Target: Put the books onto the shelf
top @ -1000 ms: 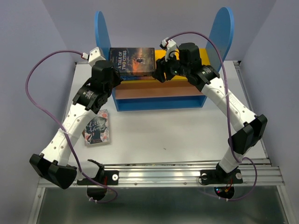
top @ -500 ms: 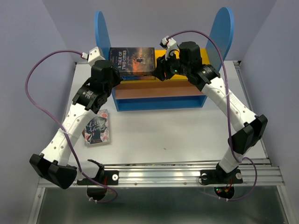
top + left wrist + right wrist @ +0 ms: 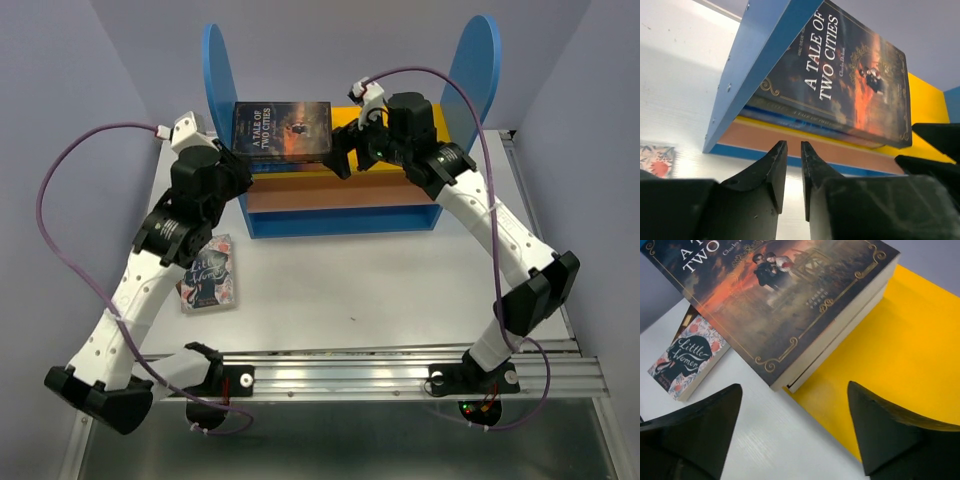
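Several books lie stacked flat on the yellow top board (image 3: pixel 905 340) of the shelf (image 3: pixel 470 70), with A Tale of Two Cities (image 3: pixel 282 130) (image 3: pixel 850 85) (image 3: pixel 775 300) on top. Another book, Little Women (image 3: pixel 207 272) (image 3: pixel 687 360), lies flat on the table in front of the shelf's left end. My left gripper (image 3: pixel 241 166) (image 3: pixel 794 143) hovers just off the shelf's left front corner, its jaws parted by a narrow gap with nothing between them. My right gripper (image 3: pixel 345 155) (image 3: pixel 795 386) stands wide open and empty at the stack's right front corner.
The shelf's tall blue left panel (image 3: pixel 755 60) stands close to my left fingers. Its brown middle board (image 3: pixel 340 195) and blue base (image 3: pixel 340 222) face the arms. White tabletop (image 3: pixel 380 280) stretches in front of the shelf. Purple cables (image 3: pixel 60 190) loop beside both arms.
My left arm has shifted slightly, still close to the stack, and its jaws have parted slightly. The right gripper has opened wider. The stacked books have stayed put.
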You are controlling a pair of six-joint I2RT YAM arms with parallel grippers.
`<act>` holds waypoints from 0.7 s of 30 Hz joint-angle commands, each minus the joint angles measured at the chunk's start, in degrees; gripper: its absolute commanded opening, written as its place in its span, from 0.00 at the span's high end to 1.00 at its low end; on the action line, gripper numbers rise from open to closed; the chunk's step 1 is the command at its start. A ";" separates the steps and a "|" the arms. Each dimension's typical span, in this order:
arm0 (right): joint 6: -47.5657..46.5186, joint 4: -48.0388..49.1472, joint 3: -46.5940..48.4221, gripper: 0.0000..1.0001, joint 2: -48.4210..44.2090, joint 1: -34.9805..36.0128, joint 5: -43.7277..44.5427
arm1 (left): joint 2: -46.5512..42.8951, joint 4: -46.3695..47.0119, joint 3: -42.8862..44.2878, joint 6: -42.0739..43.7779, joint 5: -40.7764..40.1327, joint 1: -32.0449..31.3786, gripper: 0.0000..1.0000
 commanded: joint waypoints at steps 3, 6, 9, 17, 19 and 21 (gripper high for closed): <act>3.01 4.10 -8.59 0.00 -11.48 0.56 10.30 | -11.19 -2.66 -6.72 -1.70 -0.19 0.34 0.36; 5.91 6.38 -18.26 0.00 -18.86 0.56 11.02 | -15.06 -7.84 -10.07 -5.48 -3.35 0.34 0.17; 10.56 10.07 -28.45 0.00 -25.89 0.56 8.66 | -17.09 -12.94 -13.05 -9.52 -4.50 0.25 0.01; 21.81 19.30 -44.73 0.00 -30.14 9.95 7.14 | -19.82 -19.11 -22.72 -20.43 -11.09 1.83 0.01; 25.14 22.72 -47.19 0.00 -27.15 14.96 9.95 | -19.38 -15.95 -25.17 -19.83 -9.35 4.37 0.01; 28.40 26.76 -49.65 0.00 -24.95 17.07 10.67 | -18.68 -13.31 -27.38 -18.68 -7.76 6.74 0.01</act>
